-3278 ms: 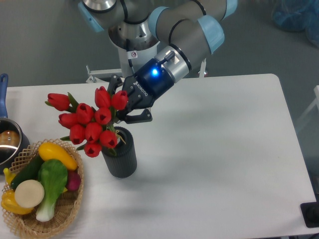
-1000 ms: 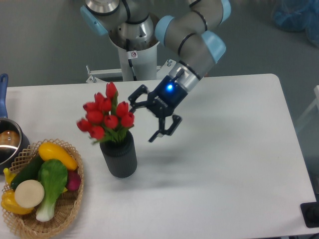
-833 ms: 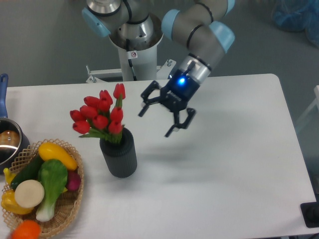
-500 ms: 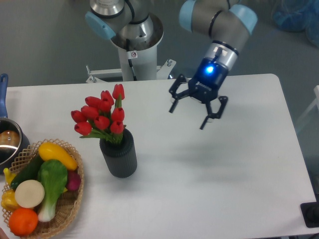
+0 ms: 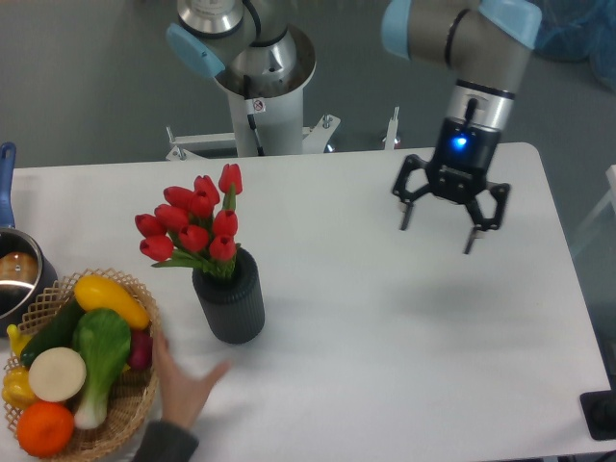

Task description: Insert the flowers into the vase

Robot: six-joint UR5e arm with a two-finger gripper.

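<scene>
The flowers (image 5: 195, 224), a bunch of red tulips with green stems, stand in the dark grey ribbed vase (image 5: 231, 304) at the table's left centre, leaning a little to the left. My gripper (image 5: 438, 228) hangs open and empty above the right part of the table, far to the right of the vase, its fingers (image 5: 405, 216) pointing down.
A human hand (image 5: 181, 382) reaches in from the bottom edge, just left of the vase's base. A wicker basket (image 5: 117, 423) with vegetables and an orange (image 5: 41, 429) sits at the front left. A steel pot (image 5: 16, 274) stands at the left edge.
My gripper let go of the flowers, which now stand in the vase, and moved far to the right. An orange appeared in the basket, and a hand came in near the vase.
</scene>
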